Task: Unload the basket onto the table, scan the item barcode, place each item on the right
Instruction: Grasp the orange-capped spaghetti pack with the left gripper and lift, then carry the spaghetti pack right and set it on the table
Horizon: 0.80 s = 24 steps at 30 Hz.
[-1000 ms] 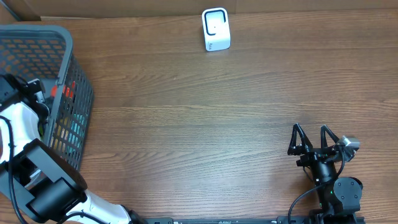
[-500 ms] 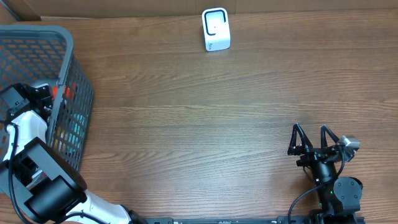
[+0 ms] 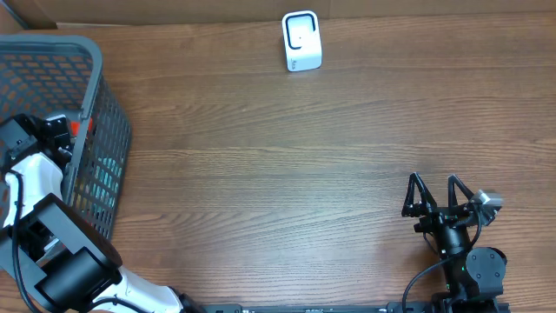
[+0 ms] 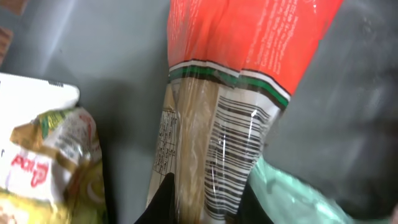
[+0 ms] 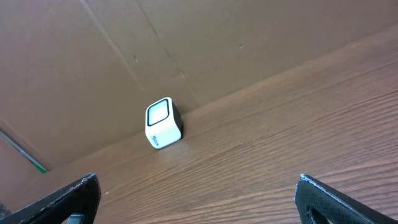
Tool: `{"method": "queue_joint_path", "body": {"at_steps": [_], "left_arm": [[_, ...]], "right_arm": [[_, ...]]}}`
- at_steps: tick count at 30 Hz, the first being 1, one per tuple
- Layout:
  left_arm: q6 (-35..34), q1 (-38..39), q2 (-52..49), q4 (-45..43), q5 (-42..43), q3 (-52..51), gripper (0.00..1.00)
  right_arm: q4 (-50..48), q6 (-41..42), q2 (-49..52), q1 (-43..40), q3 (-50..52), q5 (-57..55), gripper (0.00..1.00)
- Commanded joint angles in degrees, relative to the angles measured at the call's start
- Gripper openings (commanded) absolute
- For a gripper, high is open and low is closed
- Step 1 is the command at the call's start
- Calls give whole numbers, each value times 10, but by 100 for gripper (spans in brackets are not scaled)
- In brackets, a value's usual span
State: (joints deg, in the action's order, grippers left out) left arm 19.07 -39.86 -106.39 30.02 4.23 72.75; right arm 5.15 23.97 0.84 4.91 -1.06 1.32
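Inside the grey basket (image 3: 102,83) at the table's left edge lies a packet (image 4: 214,118) with a red top, clear body and a printed barcode (image 4: 239,152). My left gripper (image 4: 205,202) is shut on the packet's lower end, one black finger on each side. From overhead, the left gripper (image 3: 42,132) reaches into the basket beside a bit of the red packet (image 3: 81,127). The white scanner (image 3: 301,41) stands at the far middle of the table and also shows as a small scanner (image 5: 163,123) in the right wrist view. My right gripper (image 3: 439,196) is open and empty near the front right.
In the basket, a yellow and white packet (image 4: 43,155) lies left of the held one and a green bag (image 4: 298,196) lies to its right. A brown cardboard wall (image 5: 186,43) rises behind the scanner.
My left gripper has gone from open to shut on the packet in the basket. The right arm has not moved.
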Motion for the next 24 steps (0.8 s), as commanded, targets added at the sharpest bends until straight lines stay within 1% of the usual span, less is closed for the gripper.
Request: {"method": "queue_joint_path", "body": {"at_steps": [1, 6, 10, 17, 19, 24], "left_arm": [[-21, 1, 34, 49, 17, 55, 4], [-45, 1, 74, 106, 16, 139, 4], [-53, 1, 103, 131, 8, 178, 4], [-86, 1, 165, 132, -3, 192, 4], [-116, 1, 193, 130, -3, 201, 4], [-165, 2, 245, 130, -2, 223, 4]], "right_arm": [[-5, 0, -6, 3, 6, 2, 100], [-5, 0, -6, 3, 6, 2, 100], [-5, 0, -6, 3, 6, 2, 100], [-5, 0, -6, 3, 6, 2, 100], [-5, 0, -6, 3, 6, 2, 100], [-5, 0, -6, 3, 6, 2, 100]]}}
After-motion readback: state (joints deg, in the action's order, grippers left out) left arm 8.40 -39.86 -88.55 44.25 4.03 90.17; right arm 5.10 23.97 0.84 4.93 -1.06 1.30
